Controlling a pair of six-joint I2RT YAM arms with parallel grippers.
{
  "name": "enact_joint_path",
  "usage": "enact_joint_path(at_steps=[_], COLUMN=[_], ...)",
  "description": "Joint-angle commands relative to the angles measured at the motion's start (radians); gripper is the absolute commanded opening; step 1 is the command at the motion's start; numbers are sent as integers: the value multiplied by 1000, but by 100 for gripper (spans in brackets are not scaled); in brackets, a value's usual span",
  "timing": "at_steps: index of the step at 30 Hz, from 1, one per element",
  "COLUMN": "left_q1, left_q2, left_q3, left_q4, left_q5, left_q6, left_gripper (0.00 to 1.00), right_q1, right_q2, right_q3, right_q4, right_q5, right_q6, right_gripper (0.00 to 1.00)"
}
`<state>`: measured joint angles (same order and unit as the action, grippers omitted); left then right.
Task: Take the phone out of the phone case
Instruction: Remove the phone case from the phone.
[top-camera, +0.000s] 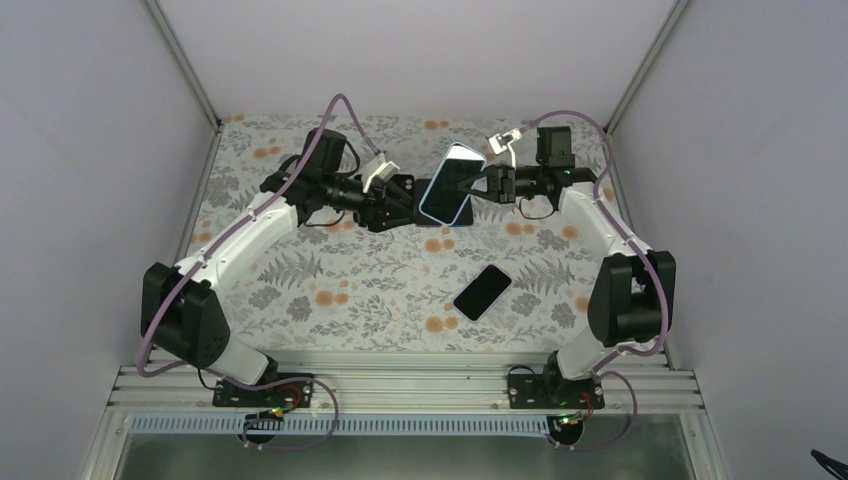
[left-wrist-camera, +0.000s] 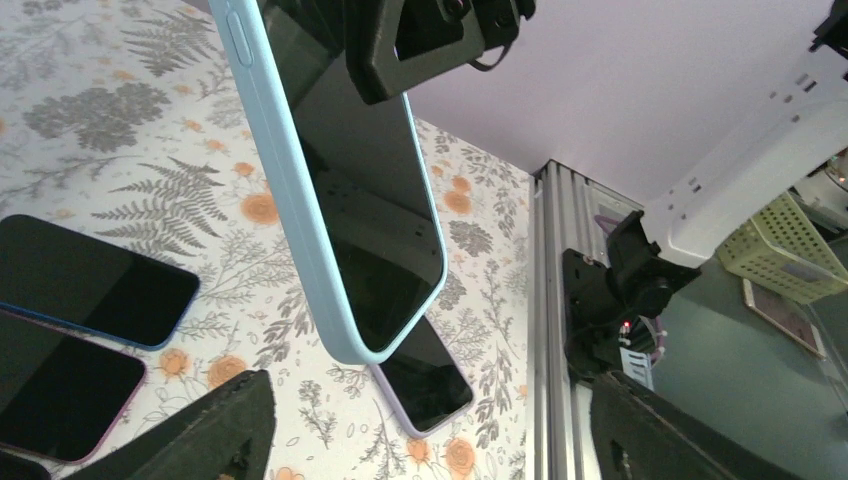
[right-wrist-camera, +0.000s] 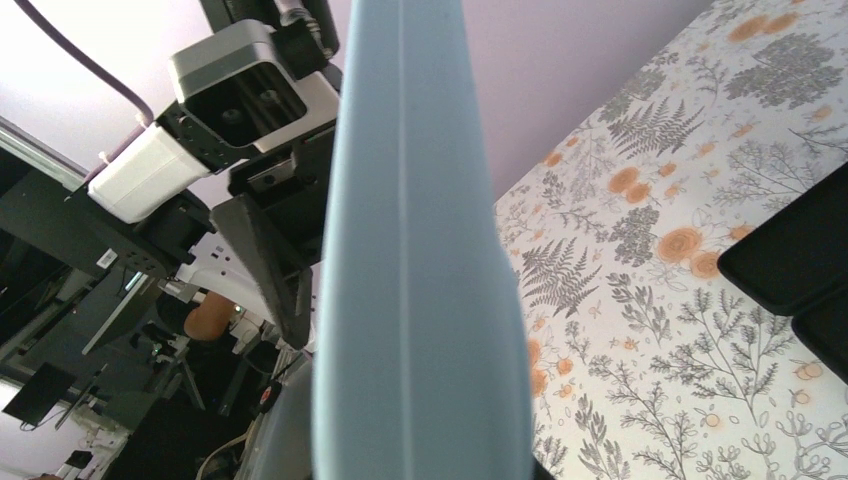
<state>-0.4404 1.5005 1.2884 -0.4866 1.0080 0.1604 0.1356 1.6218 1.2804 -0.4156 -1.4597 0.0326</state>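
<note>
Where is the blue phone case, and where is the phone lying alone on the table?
blue phone case (left-wrist-camera: 295, 190): left wrist view, its side edge.
lone phone (top-camera: 482, 292): top external view, screen middle.

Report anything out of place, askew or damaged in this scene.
Nothing damaged or spilled. The only oddity: the blue-cased phone, held tilted in the air by the right gripper; the left gripper is open beside it.

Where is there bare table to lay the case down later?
The widest bare patch of the table is front middle, bordered by the left arm and the loose phone. A smaller one lies between that phone and the right arm. Crowded: under the cased phone, held by the right gripper, with the open left gripper facing it; other phones lie there.
</note>
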Motion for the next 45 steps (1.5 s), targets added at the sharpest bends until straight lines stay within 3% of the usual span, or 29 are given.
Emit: enact_joint_path(at_steps=[1, 11, 45], left_q1=[4, 2, 39], left_q2=[-17, -14, 9], left_q3=[-20, -29, -51], left_q4=[51, 77, 116], left_q5=[27, 31, 9], left_q6=[-4, -30, -84], left_gripper=[66, 53, 35], right_q1=[12, 42, 73], right_q2=[-69, -91, -120], right_q3=[33, 30, 25], right_q4=[-23, -12, -14], right_q5=[-97, -78, -177], right_q6=[-57, -49, -66], right_gripper=[4, 4, 4])
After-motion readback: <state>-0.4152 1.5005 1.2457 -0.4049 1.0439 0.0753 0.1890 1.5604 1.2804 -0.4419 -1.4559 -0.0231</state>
